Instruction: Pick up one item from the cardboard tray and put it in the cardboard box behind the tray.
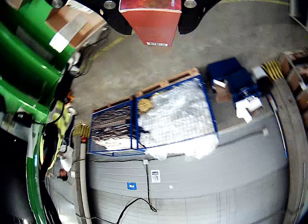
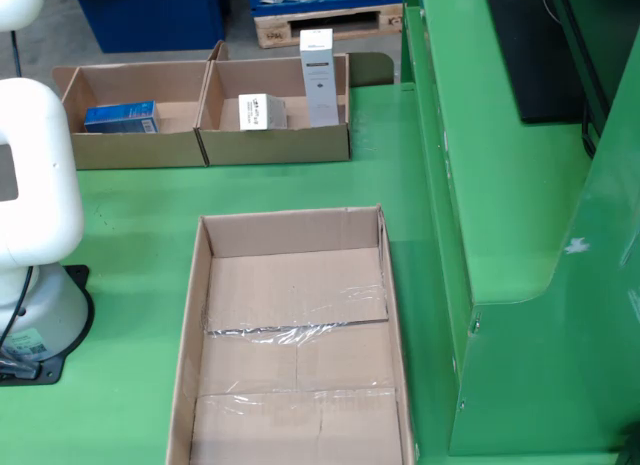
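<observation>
Between the closed jaws, a red box (image 1: 151, 16) (barcode label on its end).

Even daylight, soft shadows — gripper view fisheye-bent, blurry, dark corners; fixed view sharp.

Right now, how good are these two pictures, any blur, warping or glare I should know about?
The gripper view is soft and smeary, with fisheye bending at the edges; the red box between the jaws is the clearest thing. The fixed view is sharper and evenly lit, with mild glare on the tape in the large cardboard box.
</observation>
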Tool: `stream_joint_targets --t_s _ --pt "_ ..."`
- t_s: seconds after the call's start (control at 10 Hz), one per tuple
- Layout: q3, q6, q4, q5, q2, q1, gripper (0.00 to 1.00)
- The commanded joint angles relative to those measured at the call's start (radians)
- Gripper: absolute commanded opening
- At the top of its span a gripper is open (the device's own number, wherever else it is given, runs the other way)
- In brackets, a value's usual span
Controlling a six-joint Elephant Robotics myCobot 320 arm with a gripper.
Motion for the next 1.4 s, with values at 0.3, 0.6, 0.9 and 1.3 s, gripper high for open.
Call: stream_joint_targets --t_s 0.3,0.6,0.9,1.3 --pt "0.028 0.110 -0.514 0.365 0.084 0.001 0.00" --pt "0.028 0.147 -0.634 0.413 0.077 0.010 0.00" --pt "-0.566 0.148 -0.275 0.455 0.300 -0.010 0.00" --pt "-0.853 0.102 0.001 0.509 0.318 -0.078 0.00"
